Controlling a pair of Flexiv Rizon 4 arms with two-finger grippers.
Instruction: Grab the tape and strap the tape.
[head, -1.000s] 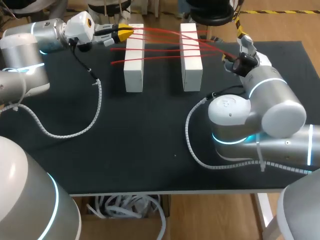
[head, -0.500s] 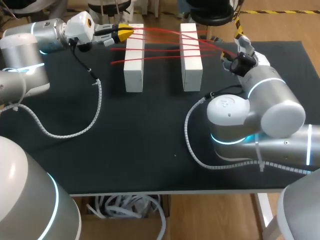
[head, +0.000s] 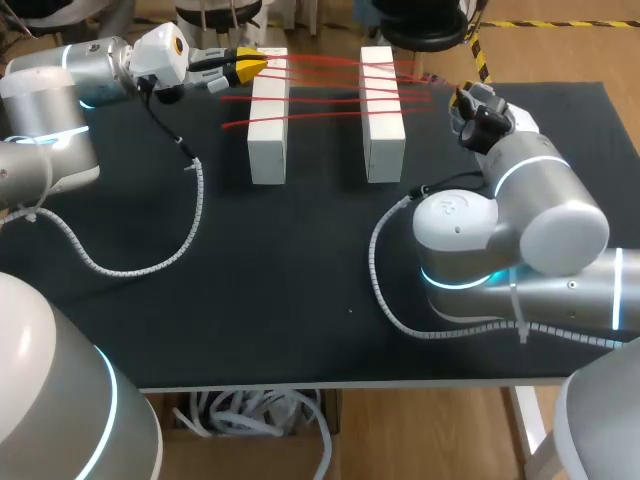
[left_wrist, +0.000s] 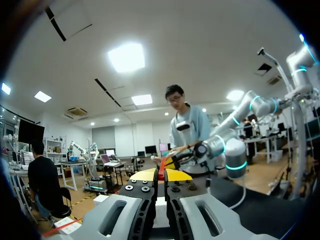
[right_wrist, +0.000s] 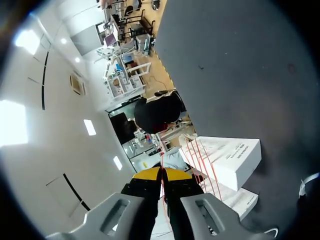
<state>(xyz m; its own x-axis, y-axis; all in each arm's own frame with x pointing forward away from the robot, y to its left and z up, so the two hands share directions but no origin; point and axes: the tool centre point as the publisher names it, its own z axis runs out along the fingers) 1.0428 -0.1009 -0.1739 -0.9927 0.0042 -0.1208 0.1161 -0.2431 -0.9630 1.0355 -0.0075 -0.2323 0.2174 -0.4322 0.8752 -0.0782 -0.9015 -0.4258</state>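
Left gripper (head: 250, 64): at the table's (head: 300, 260) 11 o'clock, just off the far end of the left block (head: 268, 130). In its wrist view (left_wrist: 161, 174) the yellow tips are pinched together on the tape (left_wrist: 161, 166).
Right gripper (head: 462, 97): at about 1 o'clock, just beside the right block (head: 382, 125). Up close (right_wrist: 162, 173) the tips are closing around a thin red strand.
Tape (head: 325, 80): red, strung in several strands over the tops of both blocks, stretched from 9 to 3 o'clock between the two grippers.
Blocks: white, lying parallel with a gap between them, lengthwise from 12 to 6 o'clock, near the far edge.
Cables (head: 150, 262): white spiral, curling over the black top beside each arm.
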